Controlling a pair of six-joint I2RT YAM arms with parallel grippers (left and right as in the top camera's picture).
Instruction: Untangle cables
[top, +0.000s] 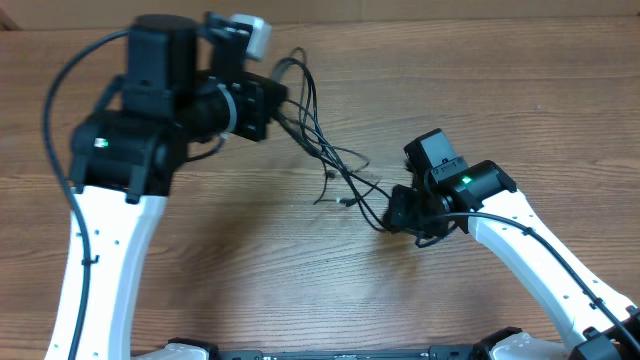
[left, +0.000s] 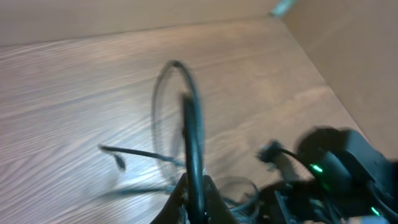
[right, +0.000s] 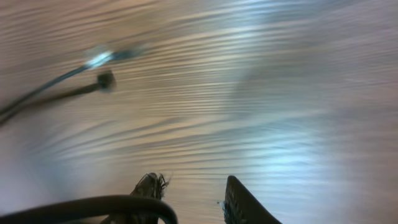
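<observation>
Holds left tool (left: 194, 186) fully closed on the cables (left: 190, 130), strung across the tabletop (right: 280, 93) toward right tool (right: 190, 180), part-open with no cord visibly between its fingers (right: 239, 199); risks, on judgement, cinching them tighter under pull, or closing on nothing.

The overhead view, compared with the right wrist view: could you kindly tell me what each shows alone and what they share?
Only overhead: the two white robot arms, and the left gripper shut on the thin black cables, which stretch across to the right gripper. Only right wrist: a silvery-tipped plug end and a small round dark cable end up close, with its own fingertips apart. Both: the cables and the wooden table.
</observation>
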